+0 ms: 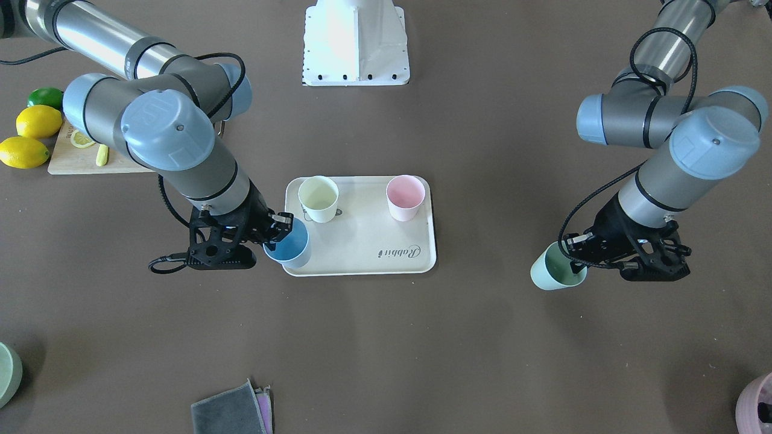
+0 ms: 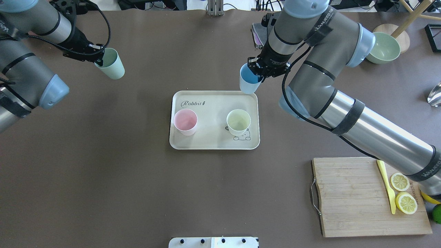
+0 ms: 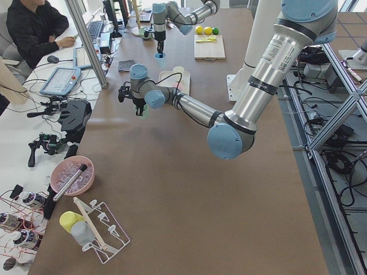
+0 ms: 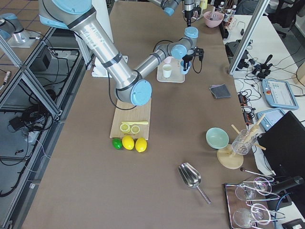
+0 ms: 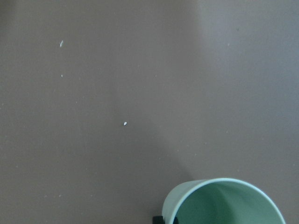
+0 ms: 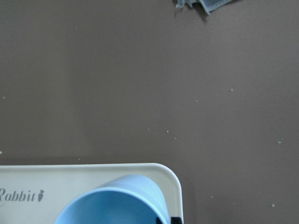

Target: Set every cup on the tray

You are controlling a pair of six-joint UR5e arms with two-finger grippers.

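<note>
Overhead view: cream tray (image 2: 210, 139) at centre, pink cup (image 2: 185, 121) & yellow cup (image 2: 238, 122) standing on it. Right gripper (image 2: 256, 70) pinches the blue cup (image 2: 248, 83) by its rim over tray's upper-right corner; left gripper (image 2: 99, 60) pinches the mint cup (image 2: 112, 66) by its rim at upper left of frame, well apart from tray. Cups look light, stiff, smooth-walled, so prob. best held by one rim wall, though they may tilt

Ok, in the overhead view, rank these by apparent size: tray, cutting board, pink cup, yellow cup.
Largest to smallest:
1. cutting board
2. tray
3. pink cup and yellow cup: they look about the same size, so I won't rank one over the other.
</note>
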